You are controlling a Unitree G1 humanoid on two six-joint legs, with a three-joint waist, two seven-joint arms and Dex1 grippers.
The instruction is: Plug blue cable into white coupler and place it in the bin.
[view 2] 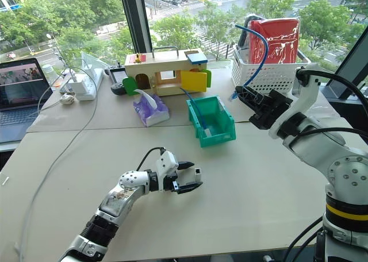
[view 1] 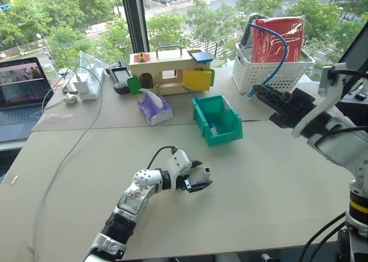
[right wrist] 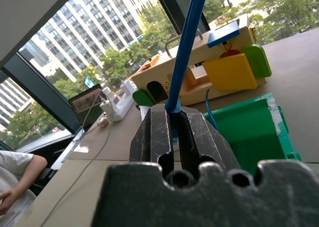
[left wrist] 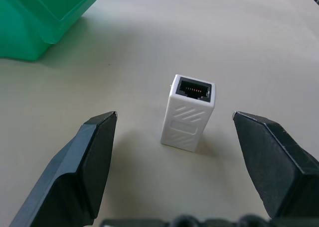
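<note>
White coupler [left wrist: 188, 115] is standing upright on the table [view 1: 276, 187], port facing up, sitting between the left gripper's [view 1: 198, 175] spread fingers [left wrist: 82, 162], not touching either. Right gripper [view 2: 244, 98] is hanging raised near the white basket [view 1: 270, 66], clenching the blue cable [view 1: 280, 46], which is arching up over the basket. Teal bin [view 1: 221, 124] is sitting well apart behind the coupler, with another blue cable [view 2: 194, 108] lying in it.
</note>
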